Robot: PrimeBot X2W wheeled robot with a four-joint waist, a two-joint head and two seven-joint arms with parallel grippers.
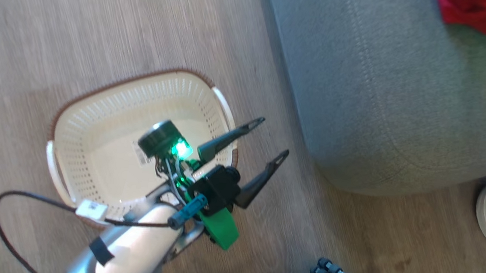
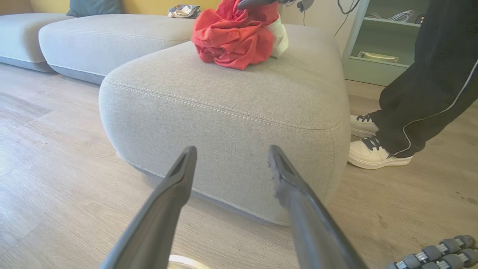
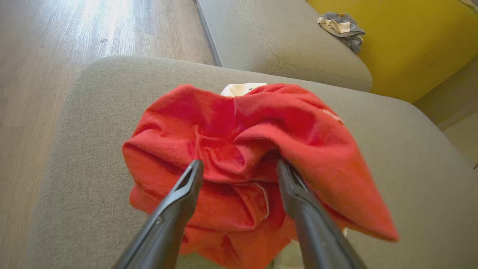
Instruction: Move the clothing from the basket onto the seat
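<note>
As right gripper gapes over clothing on seat, left gripper gapes — beside basket rim.

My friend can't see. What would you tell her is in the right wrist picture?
A pile of red clothes lies on a big grey seat. The right gripper points at it with jaws open, one on each side of a fold. Behind are wooden floor and a yellow sofa back.
</note>
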